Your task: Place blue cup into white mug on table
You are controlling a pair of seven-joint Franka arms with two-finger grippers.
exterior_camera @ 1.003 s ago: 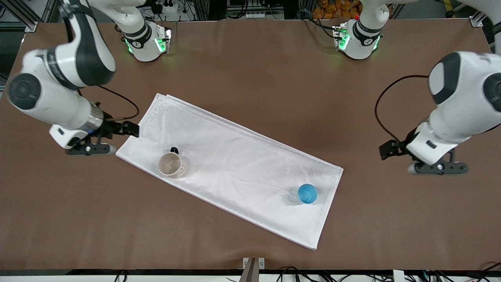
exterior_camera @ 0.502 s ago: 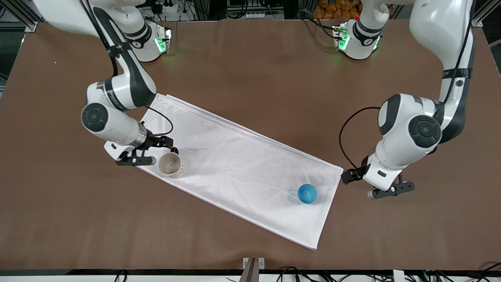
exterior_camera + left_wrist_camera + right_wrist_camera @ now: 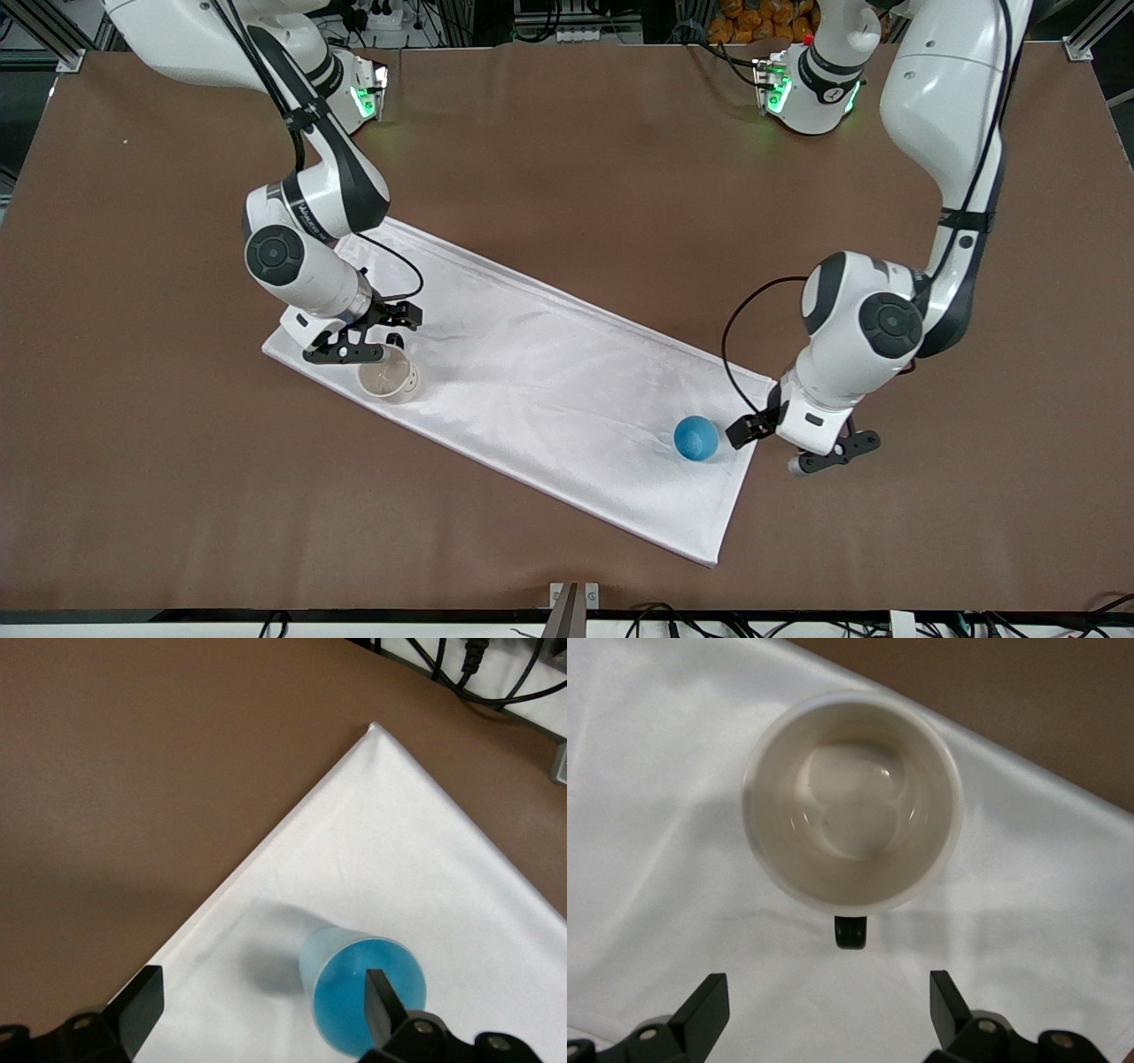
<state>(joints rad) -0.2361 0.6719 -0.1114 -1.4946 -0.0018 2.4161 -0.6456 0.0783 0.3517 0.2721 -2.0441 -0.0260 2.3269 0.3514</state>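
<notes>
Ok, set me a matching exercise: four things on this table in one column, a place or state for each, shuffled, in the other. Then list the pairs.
Things
1. blue cup
2. white mug
3. left gripper
4. white cloth

Place or state
A. open, above the cloth edge beside the blue cup
B. lies flat on the table
C. upright, empty, black handle
D. upright on the cloth, toward the left arm's end

Pairs: 1-D, 2-C, 3-A, 4-B

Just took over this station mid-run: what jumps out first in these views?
A white cloth lies slantwise on the brown table. On its end toward the left arm stands the blue cup, with the open left gripper just beside it. The white mug stands upright and empty on the cloth's other end, under the open right gripper.
</notes>
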